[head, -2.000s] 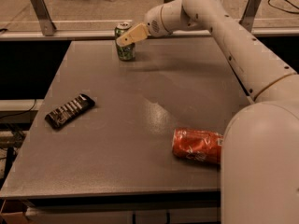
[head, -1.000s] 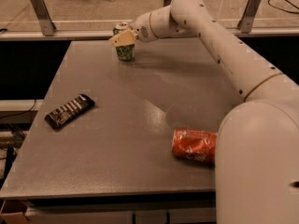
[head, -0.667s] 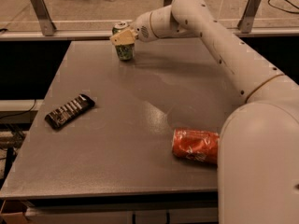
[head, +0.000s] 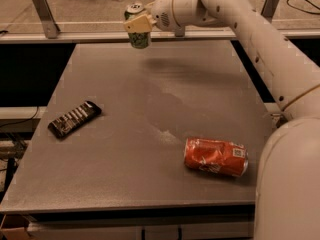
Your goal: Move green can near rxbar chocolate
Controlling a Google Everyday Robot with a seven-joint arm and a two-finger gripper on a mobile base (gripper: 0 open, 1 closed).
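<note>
The green can (head: 138, 38), mottled green and white with a silver top, is held upright in my gripper (head: 138, 24) over the far edge of the grey table (head: 165, 184), lifted a little off the surface. The gripper's pale fingers (head: 137, 23) are shut around the can's upper half. The rxbar chocolate (head: 75, 119), a flat dark bar with pale stripes, lies at the table's left side, well in front of and to the left of the can.
An orange-red can (head: 216, 157) lies on its side at the table's front right. My white arm (head: 260, 39) reaches across the right side. A rail (head: 80, 31) with metal posts runs behind the table's far edge.
The gripper has closed on the green can and lifted it off the table's far edge. The bar and the orange-red can have not moved.
</note>
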